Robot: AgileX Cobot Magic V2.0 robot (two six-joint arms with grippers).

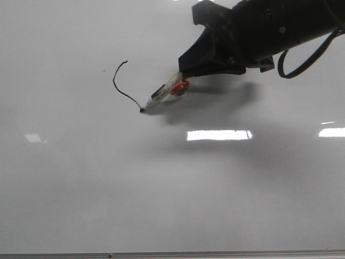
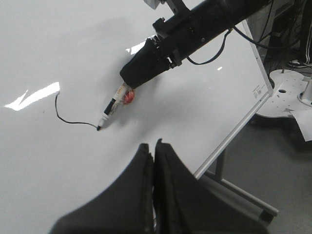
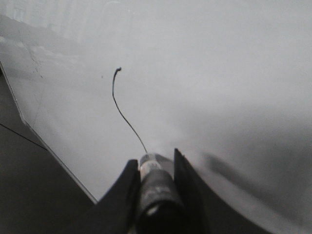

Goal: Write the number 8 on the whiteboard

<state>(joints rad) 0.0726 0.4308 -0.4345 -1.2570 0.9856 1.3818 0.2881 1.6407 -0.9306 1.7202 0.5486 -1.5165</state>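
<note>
The whiteboard (image 1: 81, 189) fills the front view. Of the number 8 only one thin black curved stroke (image 1: 117, 86) shows, open at both ends. My right gripper (image 1: 184, 73) is shut on a marker (image 1: 161, 96) with a red band, its tip touching the board at the stroke's lower end. The right wrist view shows the marker (image 3: 153, 180) between the fingers and the stroke (image 3: 122, 109) running away from it. My left gripper (image 2: 155, 145) is shut and empty, hovering off the board apart from the stroke (image 2: 66, 119).
A tiny dark speck (image 1: 104, 70) lies left of the stroke's top. The board's thin metal edge (image 2: 243, 126) runs past a grey stand leg (image 2: 239, 195) and floor. Bright light reflections (image 1: 219, 135) sit on the board. The bottom edge (image 1: 172, 253) is near.
</note>
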